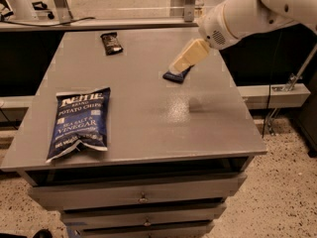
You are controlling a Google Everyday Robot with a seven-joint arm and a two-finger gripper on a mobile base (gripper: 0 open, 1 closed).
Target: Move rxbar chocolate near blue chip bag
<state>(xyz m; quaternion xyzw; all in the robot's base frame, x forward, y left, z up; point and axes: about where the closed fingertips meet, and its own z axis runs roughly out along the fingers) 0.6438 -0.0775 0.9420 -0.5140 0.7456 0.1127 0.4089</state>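
tool (187,58): hung above the navy bar (174,76), short of the rxbar (111,42); we couldn't tell its grip.
rxbar: lay untouched, well apart from the bag (79,117).

Your gripper (178,66) hangs over the navy bar wrapper (175,77), far right. Bare tabletop (148,113) runs from there to the rxbar chocolate (111,42), far left; the blue chip bag (79,123) fills the near left.
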